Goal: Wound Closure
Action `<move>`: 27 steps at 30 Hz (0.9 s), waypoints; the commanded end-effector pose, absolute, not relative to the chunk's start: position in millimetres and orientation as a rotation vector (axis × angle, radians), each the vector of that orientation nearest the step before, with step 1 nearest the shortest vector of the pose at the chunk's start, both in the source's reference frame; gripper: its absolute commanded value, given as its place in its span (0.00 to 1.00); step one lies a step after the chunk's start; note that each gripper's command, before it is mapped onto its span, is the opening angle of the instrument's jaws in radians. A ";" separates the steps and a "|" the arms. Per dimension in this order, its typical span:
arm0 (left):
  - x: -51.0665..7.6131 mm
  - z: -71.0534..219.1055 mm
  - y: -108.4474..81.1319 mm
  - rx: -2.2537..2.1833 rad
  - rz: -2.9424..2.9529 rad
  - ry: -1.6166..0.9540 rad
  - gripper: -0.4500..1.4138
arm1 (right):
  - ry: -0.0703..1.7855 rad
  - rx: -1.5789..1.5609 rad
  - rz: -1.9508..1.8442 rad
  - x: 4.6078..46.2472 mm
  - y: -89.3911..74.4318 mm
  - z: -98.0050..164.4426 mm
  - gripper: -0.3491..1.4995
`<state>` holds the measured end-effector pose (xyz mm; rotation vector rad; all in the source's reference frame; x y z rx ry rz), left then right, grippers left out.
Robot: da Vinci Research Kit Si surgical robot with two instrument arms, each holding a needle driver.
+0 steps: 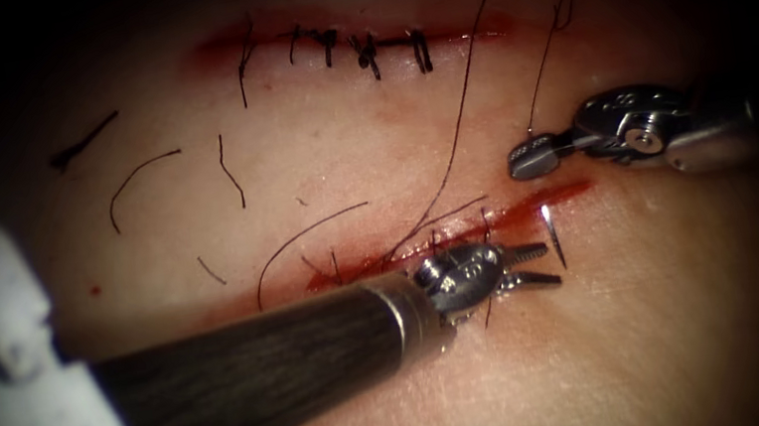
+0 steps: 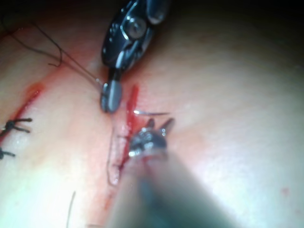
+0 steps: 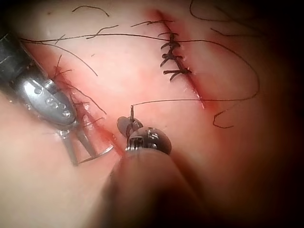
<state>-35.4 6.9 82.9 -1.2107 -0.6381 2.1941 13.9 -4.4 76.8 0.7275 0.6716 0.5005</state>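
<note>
**Two tools at the lower cut, needle tip standing out of the tissue**

Two cuts run across the tissue (image 1: 322,161). The far one (image 1: 354,44) is already closed with dark stitches (image 1: 368,52); the near cut (image 1: 463,231), open and wet with red fluid (image 1: 553,197), serves here as the landmark.

Just below the near cut, the left arm's tool (image 1: 533,264) lies with its jaws parted and holding nothing. Its tips point at the needle (image 1: 552,232) and stop just short of it. The needle's bright tip stands up out of the tissue just below the near cut, toward its right end; its tail end is also out, above the cut.

Above the right end of the near cut, the right arm's tool (image 1: 532,158) is clenched on the needle's tail end. From those jaws one strand rises toward the far cut, and a second long strand sweeps down from there into the near cut, left of the needle.

Several cut ends of thread (image 1: 138,174) lie loose on the tissue between the two cuts, well left of the tools.
</note>
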 end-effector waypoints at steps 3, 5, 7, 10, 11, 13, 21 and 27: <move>-36.0 83.5 6.6 -1.211 2.195 -0.642 0.44 | 0.663 0.782 0.520 14.2 -6.2 77.5 0.00; -36.0 83.5 6.5 -1.211 2.195 -0.642 0.44 | 0.662 0.792 0.520 13.9 -6.3 77.1 0.00; -36.0 83.5 6.5 -1.211 2.195 -0.641 0.44 | 0.659 0.774 0.532 13.9 -5.9 76.9 0.00; -36.0 83.5 6.5 -1.211 2.194 -0.641 0.44 | 0.722 0.683 0.592 13.8 -4.2 76.8 0.60; -36.0 83.5 6.5 -1.211 2.195 -0.641 0.44 | 0.720 0.673 0.591 13.7 -4.1 76.7 0.64; -36.0 83.4 6.5 -1.211 2.195 -0.641 0.44 | 0.737 0.652 0.553 13.4 -3.7 76.5 0.74; -35.9 83.2 6.3 -1.192 2.208 -0.623 0.46 | 0.808 0.597 0.545 10.6 -3.2 76.2 0.90; -36.6 80.8 5.1 -1.181 2.402 -0.453 0.52 | 0.814 0.609 0.508 6.5 -3.8 75.6 0.89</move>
